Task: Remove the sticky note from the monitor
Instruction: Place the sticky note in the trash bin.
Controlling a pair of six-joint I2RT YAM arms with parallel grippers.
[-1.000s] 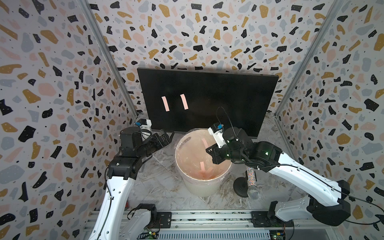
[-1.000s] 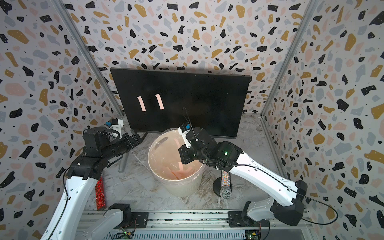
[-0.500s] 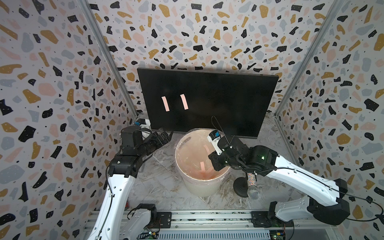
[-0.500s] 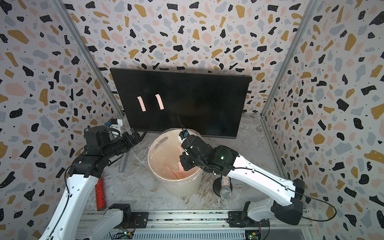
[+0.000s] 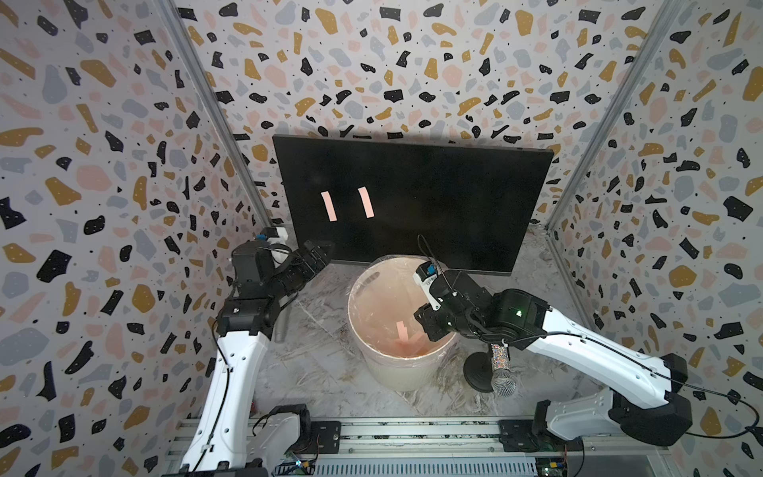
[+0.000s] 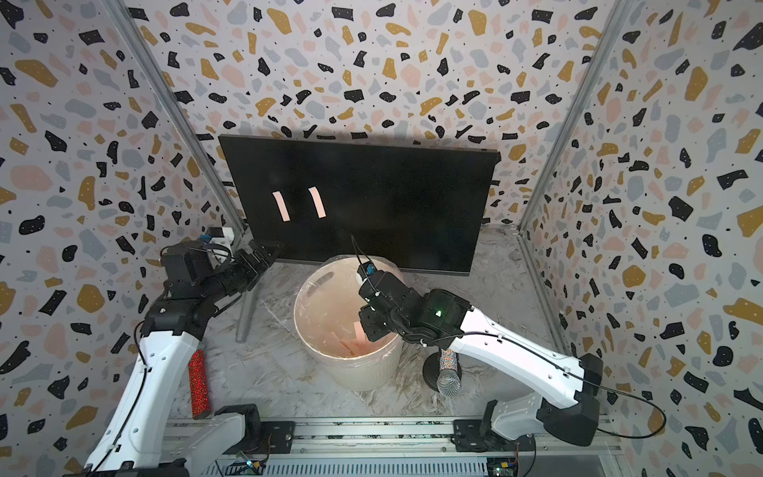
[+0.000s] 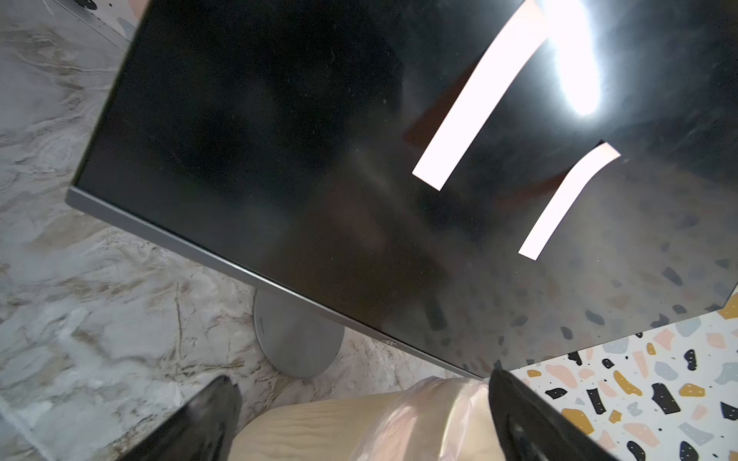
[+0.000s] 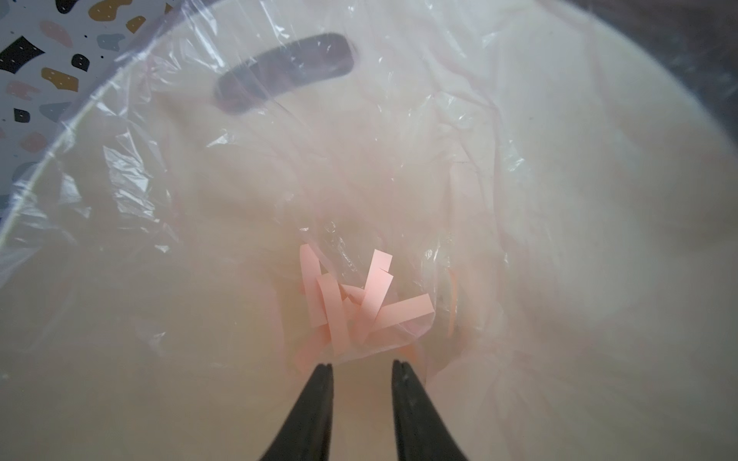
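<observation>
Right end effector [image 8: 362, 364] parted above sticky notes [image 8: 375, 295].

Top views: high, front, angled down, sharing the whole scene. Left wrist close on the monitor [image 7: 279, 159]; right wrist looks into the bin [image 8: 599, 179].

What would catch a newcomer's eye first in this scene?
The left pink strip and the right pink strip stand out on the dark monitor, left of its middle. In front of it, the lined white bin holds a heap of pink strips, with the right pincer open and empty over them.
</observation>
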